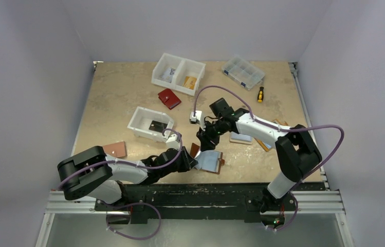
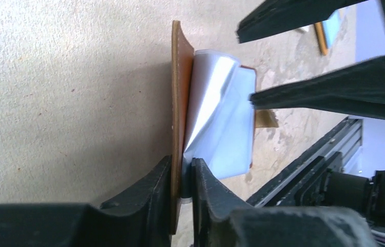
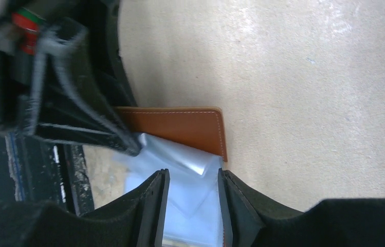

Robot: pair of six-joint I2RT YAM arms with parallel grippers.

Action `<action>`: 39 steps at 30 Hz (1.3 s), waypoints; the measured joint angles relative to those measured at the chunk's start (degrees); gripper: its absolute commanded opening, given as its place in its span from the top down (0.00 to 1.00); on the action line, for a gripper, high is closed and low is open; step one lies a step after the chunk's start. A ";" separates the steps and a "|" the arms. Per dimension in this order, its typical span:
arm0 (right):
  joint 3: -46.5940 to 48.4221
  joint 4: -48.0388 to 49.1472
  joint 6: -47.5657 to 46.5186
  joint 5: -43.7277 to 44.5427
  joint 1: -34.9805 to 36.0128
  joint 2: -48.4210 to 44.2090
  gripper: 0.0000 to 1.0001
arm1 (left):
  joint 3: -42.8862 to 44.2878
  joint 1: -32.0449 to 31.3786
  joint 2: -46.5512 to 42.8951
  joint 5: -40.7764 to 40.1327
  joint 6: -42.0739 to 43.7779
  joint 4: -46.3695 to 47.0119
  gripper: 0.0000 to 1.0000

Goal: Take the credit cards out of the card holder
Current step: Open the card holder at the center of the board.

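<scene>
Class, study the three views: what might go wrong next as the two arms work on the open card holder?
The left gripper pinches only the edge of the card holder; a pull from the other arm may slip it free. The right gripper stands open over the glossy pale-blue sleeve; closing there may merely crumple it and bring nothing out.

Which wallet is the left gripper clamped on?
The open card holder at the near edge, light-blue inside showing; the left gripper pinches its brown flap, unlike the red wallet.
</scene>
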 measured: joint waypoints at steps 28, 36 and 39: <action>-15.17 -0.85 -29.92 6.21 -2.12 -8.50 0.38 | -0.22 0.74 1.79 1.46 -2.01 0.46 0.82; -14.05 -0.48 -26.10 6.97 -1.03 -7.45 0.38 | -0.55 0.79 1.79 2.16 -2.29 1.68 0.81; -11.67 -2.78 -26.03 6.25 -1.01 -5.95 0.37 | -0.55 0.79 1.81 2.32 -2.29 1.68 0.81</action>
